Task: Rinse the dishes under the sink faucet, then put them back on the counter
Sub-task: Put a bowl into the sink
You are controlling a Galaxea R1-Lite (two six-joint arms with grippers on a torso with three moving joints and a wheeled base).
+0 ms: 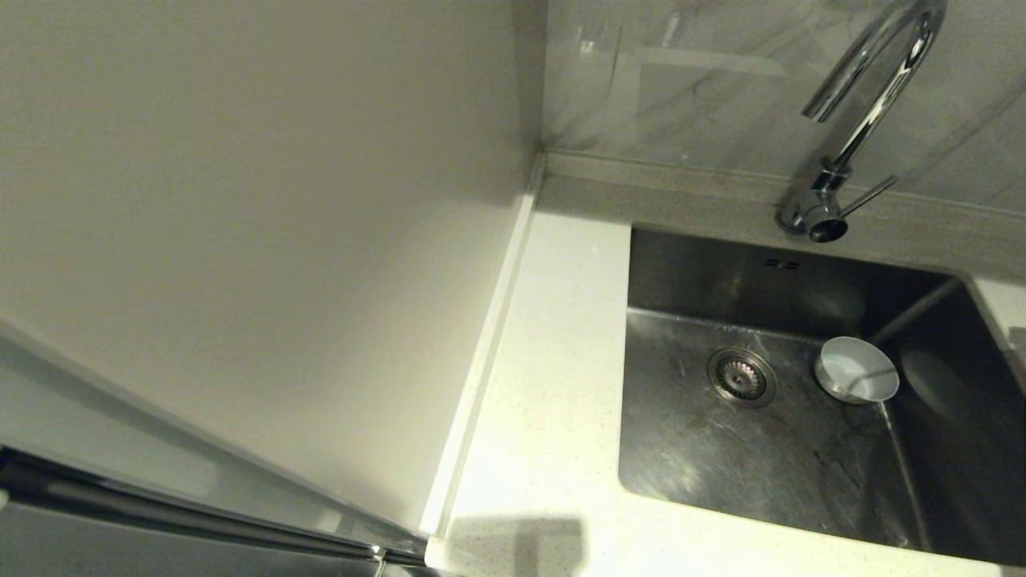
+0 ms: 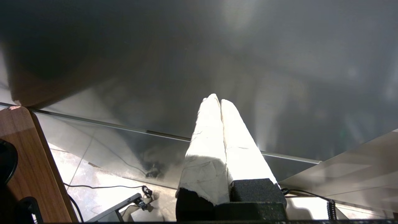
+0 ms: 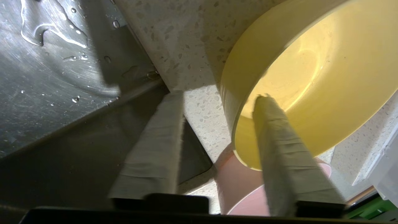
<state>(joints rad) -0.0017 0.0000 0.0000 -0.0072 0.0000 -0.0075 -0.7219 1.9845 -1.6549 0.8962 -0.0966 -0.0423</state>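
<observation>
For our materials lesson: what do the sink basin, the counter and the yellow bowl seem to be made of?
Sink: brushed stainless steel, dull streaky sheen.
Counter: white speckled stone-like slab, perhaps composite.
Yellow bowl: smooth, matte, uniformly coloured; likely plastic, possibly glazed ceramic.

A white bowl [image 1: 856,369] sits upright on the floor of the stainless steel sink [image 1: 705,457], just beside the round strainer drain [image 1: 741,377]. The chrome gooseneck faucet [image 1: 862,120] arches behind the basin. On the speckled counter [image 3: 199,77], a yellow bowl [image 3: 298,77] stands beside a pink bowl [image 3: 236,183].
</observation>
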